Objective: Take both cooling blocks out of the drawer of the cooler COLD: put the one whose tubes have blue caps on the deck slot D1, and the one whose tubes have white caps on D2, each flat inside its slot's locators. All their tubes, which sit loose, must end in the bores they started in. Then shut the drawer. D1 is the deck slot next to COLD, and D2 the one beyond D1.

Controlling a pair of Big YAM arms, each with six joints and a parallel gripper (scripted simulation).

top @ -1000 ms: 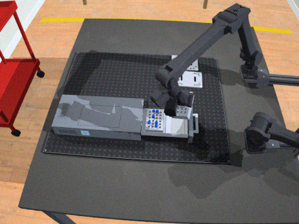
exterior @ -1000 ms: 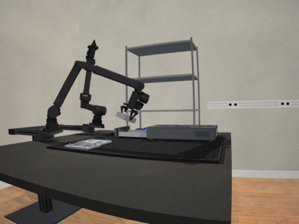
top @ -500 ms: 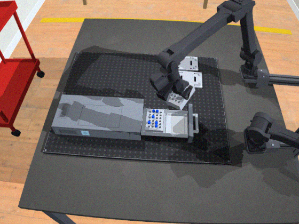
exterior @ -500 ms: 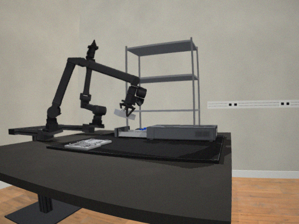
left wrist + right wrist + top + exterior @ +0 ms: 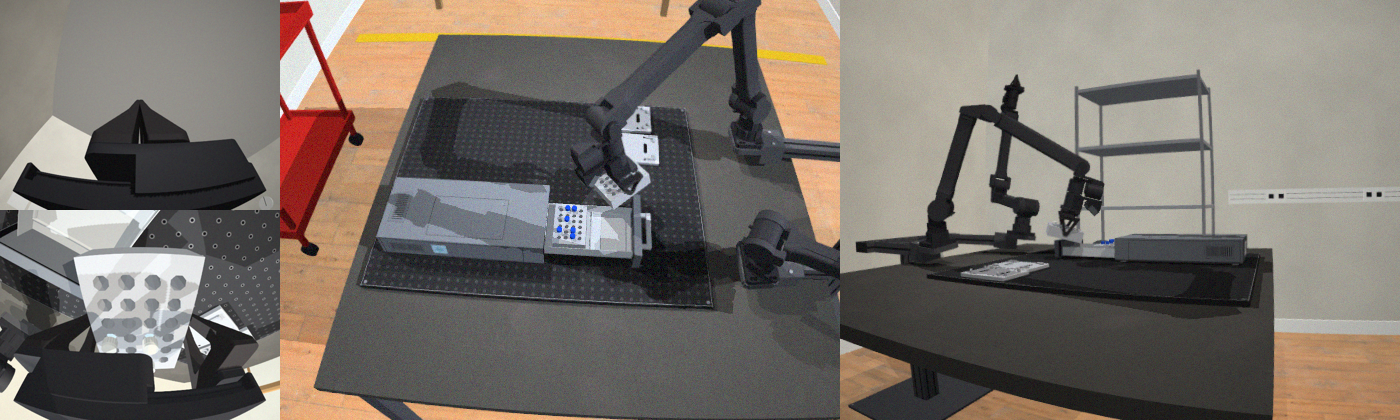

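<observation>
The black right gripper [image 5: 631,182] [image 5: 1068,231] [image 5: 139,314] is clamped on the block with white caps [image 5: 614,199] [image 5: 1058,230] [image 5: 141,293]. One finger presses each long side, so the block's long way runs out in front of the hand and the short way goes across the grip. From here I see it up in the air, tipped, with the end far from the hand dipping down towards the drawer [image 5: 637,240] [image 5: 1095,251] [image 5: 40,263].

It hangs between the open drawer and the near slot, D1 [image 5: 651,156] [image 5: 1026,265] [image 5: 228,323]. Its home is D2 [image 5: 641,111] [image 5: 990,274] [image 5: 247,331], on the far side of D1. So I think the hand must carry it past D1, turn it to match the slot, and make it flat before letting it down. If it tips more, the loose tubes might slide out.

The right arm is the near one for this job. The left gripper [image 5: 1016,77] [image 5: 139,104] points up high, its tips together with nothing in them. The block with blue caps [image 5: 570,244] sits in the drawer, by the cooler [image 5: 470,197] [image 5: 1185,250], and waits for D1

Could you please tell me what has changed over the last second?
The right gripper has carried the white-capped block from over the drawer toward the top view's upper edge, turning it and lowering it. Nothing was let go. The blue-capped block, open drawer and left arm stayed put.
</observation>
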